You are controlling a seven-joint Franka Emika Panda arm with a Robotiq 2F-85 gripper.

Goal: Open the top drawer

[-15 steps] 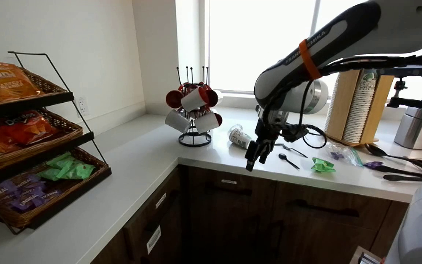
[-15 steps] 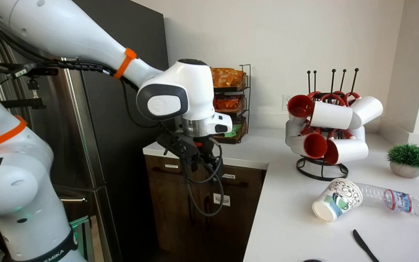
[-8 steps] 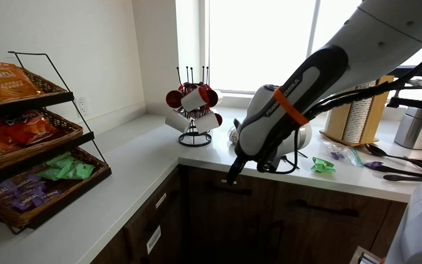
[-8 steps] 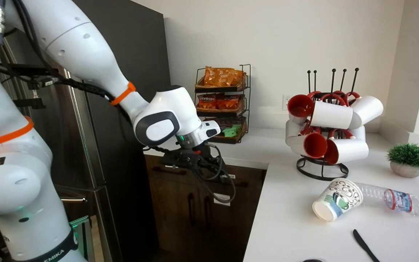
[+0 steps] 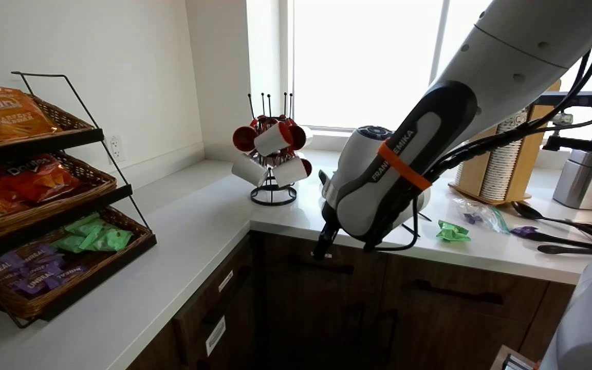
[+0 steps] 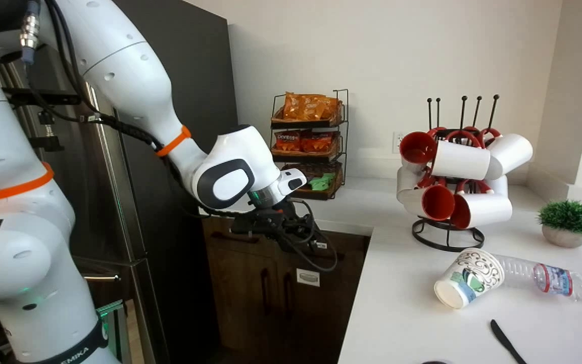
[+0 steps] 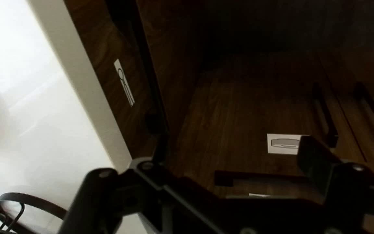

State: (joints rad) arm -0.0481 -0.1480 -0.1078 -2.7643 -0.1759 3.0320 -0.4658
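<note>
Wrist view: jaws of the gripper (image 7: 235, 146) stand wide; the closed top drawer (image 7: 135, 78) lies left of them, below the counter (image 7: 67, 113), its bar handle (image 7: 152, 81) running roughly crosswise to the jaw span, outside it

I see my gripper (image 7: 234, 148) black; top drawer front (image 7: 133, 123) dark brown, wood-grained; mugs (image 6: 460, 159) white outside, red inside.
</note>
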